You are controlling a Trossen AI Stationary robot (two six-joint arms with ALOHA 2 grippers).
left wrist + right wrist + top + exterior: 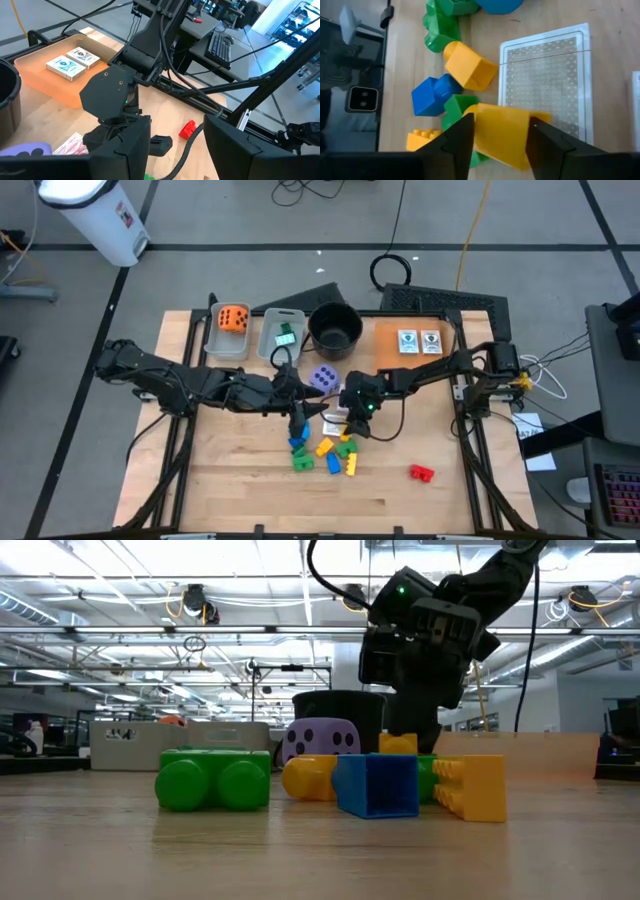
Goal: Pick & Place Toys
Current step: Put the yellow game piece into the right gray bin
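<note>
- Right gripper [500, 137] at mid-bench, fingers straddling a yellow block [502, 135] in the toy cluster, closing on it.
- Light, rigid, smooth plastic; best pinched across flat faces.
- Left gripper [297, 418] beside it, fingers apart, empty.

I count two dice: an orange die [233, 319] and a purple die [323, 377]. My tally of the blocks near the table's front edge runs: red block [421, 472], one; blue block [298, 445], two; yellow block [502, 135], three; green block [302, 463], at least two. One more green piece [286, 334] lies apart from them. I see two grey bins [228, 348], one black pot [313, 330] and two card packs [407, 341]. One loose card [545, 75] is mostly in view; I cannot count any others.
</note>
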